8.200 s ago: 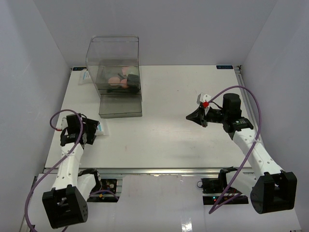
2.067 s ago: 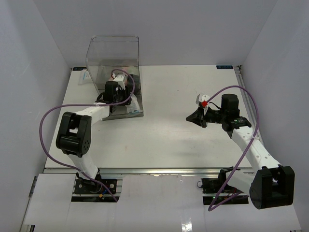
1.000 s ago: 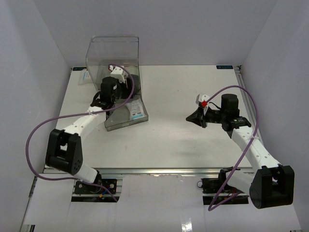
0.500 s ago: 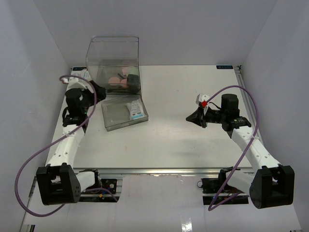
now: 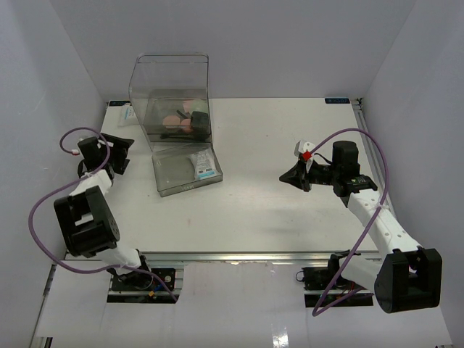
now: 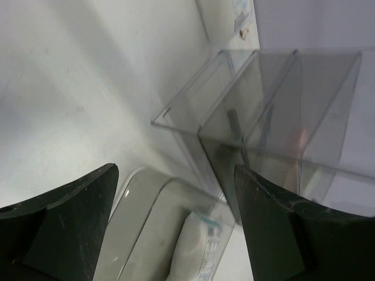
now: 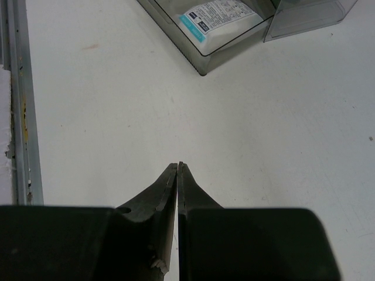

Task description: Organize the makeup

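L claw (image 5: 119, 154): by the desk's left edge, about mid-depth. Jaws wide apart, nothing between them, touching nothing. The wrist view (image 6: 174, 170) shows only bare desk, clear plastic and a white packet in the gap.
L claw aim: looks right, twd the tray and box. The clear box (image 5: 170, 90) is up and to the right in its wrist view.
Key relation: the makeup (image 5: 181, 119) lies to the right of the L claw and further back, inside the clear box, near but not touching the claw. The box wall stands between the two.
Makeup lie: small pink and dark pcs bunched on the box floor. No single long axis to read. Brushes can't be told apart. Thru the L wrist cam it's only dim smudges.
Clear tray (image 5: 187, 168): flat on the desk at the box's near side. Long axis runs left-to-right, skewed a bit. A white packet (image 5: 204, 164) w/ a blue label lies at its right end.
Nearer arm: the left, clearly. The box and tray sit in the far-left part of the desk (image 5: 275, 130).
R claw (image 5: 284, 176): right half of the desk, tips pointing left twd the tray, well apart from it. Jaws pressed together (image 7: 177, 167), gripping nothing, clear of the desk as far as I can tell.
Judgement: the next reach is prob the L claw's, going right and back to the box opening. The wide gap suits the small pcs.
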You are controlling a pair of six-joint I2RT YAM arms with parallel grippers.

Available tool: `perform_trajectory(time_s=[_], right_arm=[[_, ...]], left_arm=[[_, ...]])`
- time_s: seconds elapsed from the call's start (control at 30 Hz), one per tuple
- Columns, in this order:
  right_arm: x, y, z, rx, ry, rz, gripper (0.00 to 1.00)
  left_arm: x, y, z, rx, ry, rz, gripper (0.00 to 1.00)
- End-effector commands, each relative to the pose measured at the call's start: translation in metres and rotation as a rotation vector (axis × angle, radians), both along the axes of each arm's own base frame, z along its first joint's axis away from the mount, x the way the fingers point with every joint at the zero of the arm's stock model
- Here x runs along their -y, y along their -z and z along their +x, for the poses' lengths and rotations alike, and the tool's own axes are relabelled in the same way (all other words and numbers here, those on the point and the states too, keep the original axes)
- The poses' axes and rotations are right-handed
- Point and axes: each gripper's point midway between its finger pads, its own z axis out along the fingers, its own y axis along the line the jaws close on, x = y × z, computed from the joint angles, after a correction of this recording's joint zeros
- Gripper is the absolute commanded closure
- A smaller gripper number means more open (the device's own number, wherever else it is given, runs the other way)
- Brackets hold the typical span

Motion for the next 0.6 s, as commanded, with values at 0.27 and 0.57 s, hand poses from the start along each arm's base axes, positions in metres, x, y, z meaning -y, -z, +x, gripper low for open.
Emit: perform_trajectory(time_s=[0.27, 0.57], right_arm=[[-0.001, 0.003, 0.002, -0.009, -0.008, 0.001, 0.91], [0.005, 0.015, 0.011, -0.028, 0.025, -0.037, 0.91]], left_arm=[[-0.035, 0.027, 0.105, 0.008, -0.063, -0.138, 0.1], [-0.045, 0.055, 0.17, 0.022, -0.077, -0.169, 0.11]])
